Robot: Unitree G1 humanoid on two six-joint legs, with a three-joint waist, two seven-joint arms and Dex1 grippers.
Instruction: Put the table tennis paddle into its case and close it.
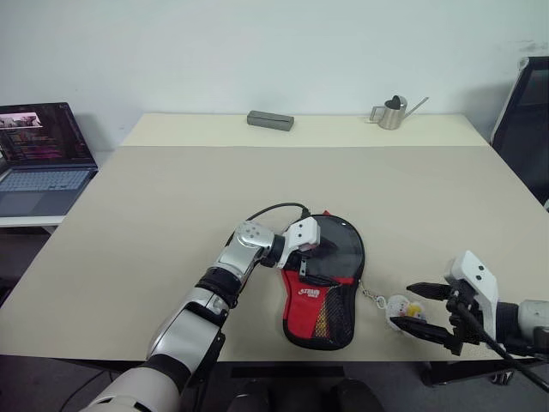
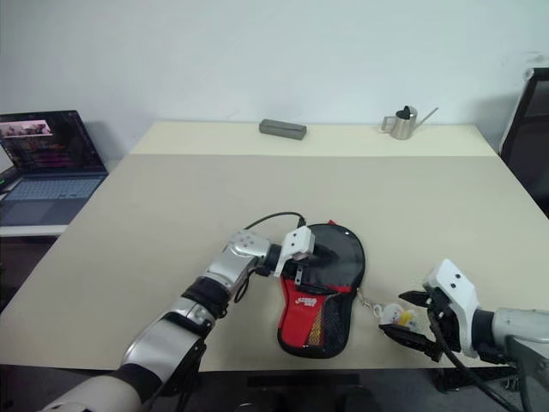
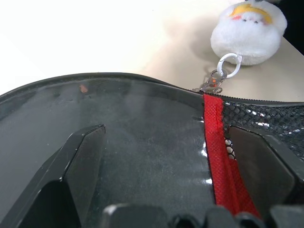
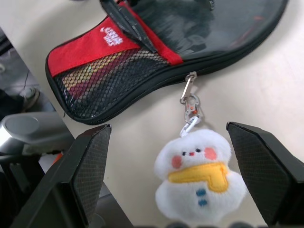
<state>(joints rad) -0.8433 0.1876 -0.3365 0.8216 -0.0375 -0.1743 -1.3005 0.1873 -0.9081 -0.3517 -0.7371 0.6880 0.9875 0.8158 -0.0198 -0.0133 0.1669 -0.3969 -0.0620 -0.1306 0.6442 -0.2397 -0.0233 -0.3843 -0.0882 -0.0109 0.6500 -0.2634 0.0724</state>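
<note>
The case [image 1: 319, 302], black with a red panel and a mesh pocket, lies flat near the table's front edge. Striped colours of the table tennis paddle's handle [image 4: 97, 71] show through the mesh; its face is hidden behind the case's glossy round front [image 3: 142, 142]. My left gripper [image 1: 319, 249] is open, and its fingers [image 3: 80, 161] are spread over that round front. The white fluffy pom-pom [image 4: 197, 175], a small snowman, hangs by a clip from the zipper pull [image 4: 190, 90] and lies on the table. My right gripper [image 1: 405, 306] is open with the pom-pom between its fingers, which do not touch it.
The beige table [image 1: 214, 172] carries a grey oblong box [image 1: 270, 120] and a small metal watering can [image 1: 393, 112] at its far edge. An open laptop [image 1: 43, 159] sits on a side surface at the left. A black chair [image 1: 527, 120] stands at the right.
</note>
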